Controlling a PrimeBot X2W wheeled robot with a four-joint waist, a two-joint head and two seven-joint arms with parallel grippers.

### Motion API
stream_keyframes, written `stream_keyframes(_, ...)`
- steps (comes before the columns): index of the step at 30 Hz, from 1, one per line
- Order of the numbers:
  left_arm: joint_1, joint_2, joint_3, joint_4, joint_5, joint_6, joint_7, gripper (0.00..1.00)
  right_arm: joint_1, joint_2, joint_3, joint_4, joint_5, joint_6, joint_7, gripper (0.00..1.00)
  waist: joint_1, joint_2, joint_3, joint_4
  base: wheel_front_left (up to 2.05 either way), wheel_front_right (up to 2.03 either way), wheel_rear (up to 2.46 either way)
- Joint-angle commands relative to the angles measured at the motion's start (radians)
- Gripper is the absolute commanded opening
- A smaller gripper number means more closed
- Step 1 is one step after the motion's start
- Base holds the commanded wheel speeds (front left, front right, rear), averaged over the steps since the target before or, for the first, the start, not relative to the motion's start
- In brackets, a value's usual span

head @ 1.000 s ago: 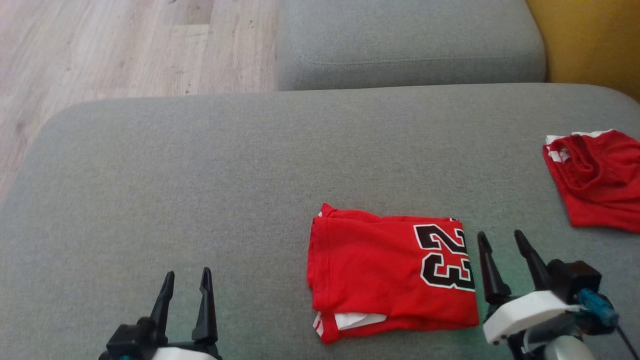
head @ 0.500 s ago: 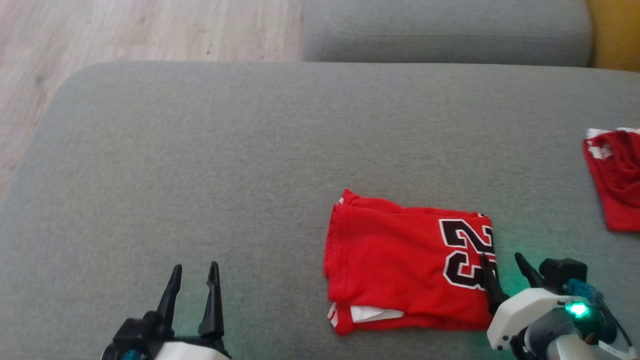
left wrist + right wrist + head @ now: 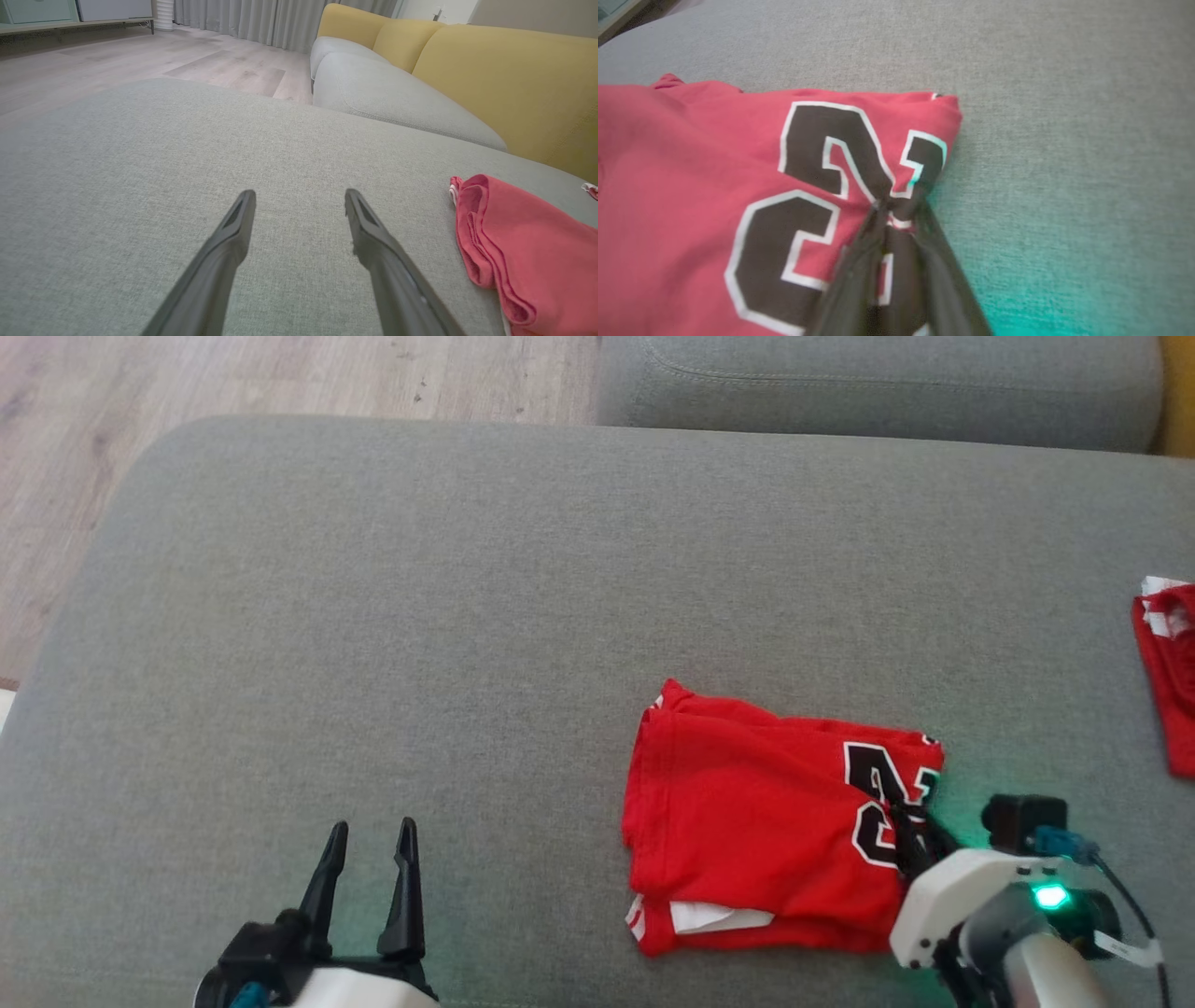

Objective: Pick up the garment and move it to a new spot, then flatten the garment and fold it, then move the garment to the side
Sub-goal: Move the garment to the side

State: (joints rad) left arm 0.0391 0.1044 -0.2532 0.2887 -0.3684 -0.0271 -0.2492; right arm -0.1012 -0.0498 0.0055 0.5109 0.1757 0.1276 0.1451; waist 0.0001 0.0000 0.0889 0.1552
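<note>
My right end effector (image 3: pixel 896 206) pinches the folded jersey (image 3: pixel 747 821) at its right edge on the sofa (image 3: pixel 420 616), left end effector (image 3: pixel 369 859) spread, idle; judgement: lift low, slide sideways slowly so folds hold.

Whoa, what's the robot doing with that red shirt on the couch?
It is tidying clothes. Its right gripper pinches the right edge of the folded red jersey, bunching the cloth a little. The jersey lies on the grey cushion. Its left gripper is open and holds nothing, off to the jersey's left. A second red garment lies at the cushion's far right.
</note>
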Motion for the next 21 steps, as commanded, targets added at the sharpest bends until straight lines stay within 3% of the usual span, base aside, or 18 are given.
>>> stream_keyframes(1,-0.042,-0.003,0.034,-0.025,0.008,-0.001,-0.012,1.0,-0.024,0.0,0.036,0.0,0.0,0.003,0.015,0.0,-0.0001,0.0,-0.001,-0.006,0.0,0.0,0.0)
stream_keyframes(9,-0.028,-0.005,0.04,-0.041,0.017,-0.003,-0.012,1.0,-0.074,0.0,0.002,-0.087,-0.007,0.003,0.004,0.0,-0.0001,0.0,-0.003,-0.1,0.0,0.0,0.0)
stream_keyframes(21,-0.078,0.005,0.034,-0.057,0.043,-0.012,-0.012,1.0,-0.118,-0.036,-0.103,-0.323,-0.067,0.003,0.067,0.0,-0.0001,0.0,0.089,-0.365,0.0,0.0,0.0)
